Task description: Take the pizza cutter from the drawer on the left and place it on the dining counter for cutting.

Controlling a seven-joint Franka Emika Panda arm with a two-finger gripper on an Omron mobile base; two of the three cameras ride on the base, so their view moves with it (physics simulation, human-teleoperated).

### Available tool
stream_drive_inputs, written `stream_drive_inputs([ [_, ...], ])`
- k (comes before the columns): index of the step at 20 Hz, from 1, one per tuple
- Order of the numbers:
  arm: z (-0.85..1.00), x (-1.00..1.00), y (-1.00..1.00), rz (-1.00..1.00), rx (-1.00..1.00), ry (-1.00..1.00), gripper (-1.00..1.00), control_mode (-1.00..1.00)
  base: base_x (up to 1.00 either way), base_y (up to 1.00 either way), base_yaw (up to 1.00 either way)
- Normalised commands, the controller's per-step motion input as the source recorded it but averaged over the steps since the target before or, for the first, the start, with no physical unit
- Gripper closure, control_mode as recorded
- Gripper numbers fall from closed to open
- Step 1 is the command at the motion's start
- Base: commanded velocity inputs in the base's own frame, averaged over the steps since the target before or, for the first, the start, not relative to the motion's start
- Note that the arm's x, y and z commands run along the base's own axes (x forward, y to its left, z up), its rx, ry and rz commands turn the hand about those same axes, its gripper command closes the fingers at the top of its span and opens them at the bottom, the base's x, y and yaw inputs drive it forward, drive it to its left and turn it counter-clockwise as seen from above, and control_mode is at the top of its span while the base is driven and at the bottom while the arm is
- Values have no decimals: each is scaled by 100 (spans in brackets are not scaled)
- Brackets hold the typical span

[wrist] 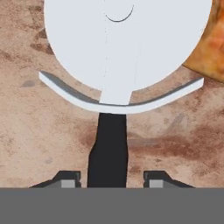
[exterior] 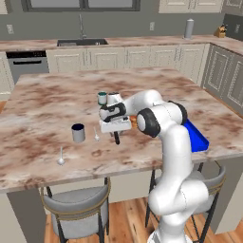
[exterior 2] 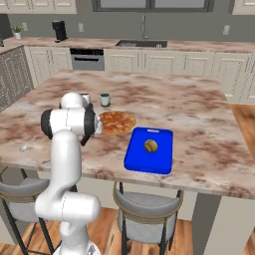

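Observation:
The pizza cutter (wrist: 114,57) has a round pale wheel and a short black handle (wrist: 108,157). My gripper (wrist: 112,179) stands open around that handle, with a narrow gap showing on each side between the finger tips (wrist: 68,179) and the handle. In the left base view the gripper (exterior: 116,134) hangs low over the dining counter (exterior: 47,109), and the black handle (exterior: 116,138) reaches down to the marbled top. The drawer is out of view.
A pizza (exterior 2: 117,122) lies just right of the hand, beside a blue cutting board (exterior 2: 142,154) carrying a round fruit (exterior 2: 151,146). A dark cup (exterior: 78,133), two spoons (exterior: 96,136) (exterior: 61,159) and a teal cup (exterior: 102,98) stand nearby. Stools (exterior: 76,209) sit under the counter's near edge.

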Motion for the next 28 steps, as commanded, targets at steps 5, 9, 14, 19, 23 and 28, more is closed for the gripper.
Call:
stream_drive_inputs([
  [5, 19, -7, -5, 0, 0, -3, -100, -100, 0, 0, 0],
  [9, 49, -67, -33, 0, 0, -11, -100, -100, 0, 0, 0],
  [14, 48, -100, -57, 0, 0, -21, -100, -100, 0, 0, 0],
  [19, 51, -100, -60, 0, 0, -26, -100, -100, 0, 0, 0],
  [23, 60, -100, -25, 0, 0, -18, -100, -100, 0, 0, 0],
  [28, 81, -100, -21, 0, 4, -3, -100, -100, 0, 0, 0],
])
